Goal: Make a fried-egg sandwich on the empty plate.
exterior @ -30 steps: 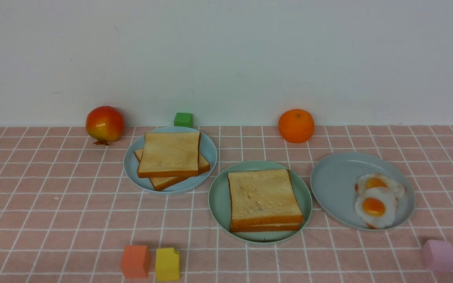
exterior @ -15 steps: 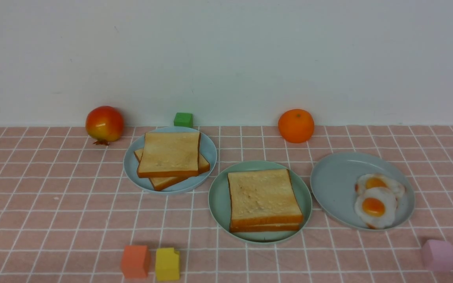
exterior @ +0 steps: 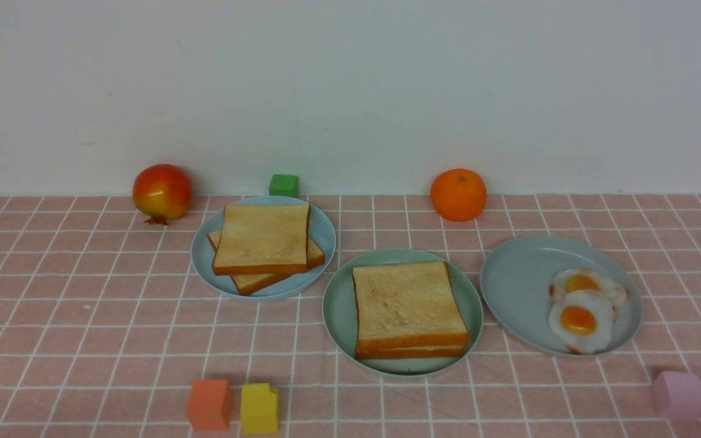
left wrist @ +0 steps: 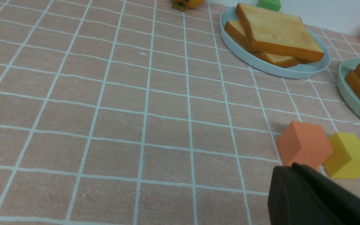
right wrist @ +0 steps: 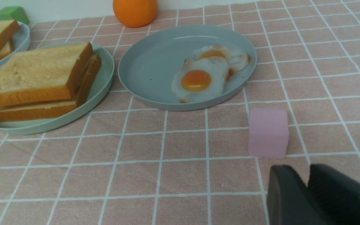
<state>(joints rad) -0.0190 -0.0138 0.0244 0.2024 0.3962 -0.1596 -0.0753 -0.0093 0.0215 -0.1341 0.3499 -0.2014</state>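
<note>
The mint-green plate stands at the table's middle. On it lie two stacked toast slices, seen also in the right wrist view; a pale layer shows between them, and I cannot tell whether it is an egg. Two fried eggs lie on a blue-grey plate to the right, also in the right wrist view. My left gripper is shut and empty, near the orange block. My right gripper is partly open and empty, near the pink block. Neither arm shows in the front view.
A blue-grey plate with two more toast slices stands at the back left. A pomegranate, a green block and an orange line the back wall. Orange, yellow and pink blocks sit near the front.
</note>
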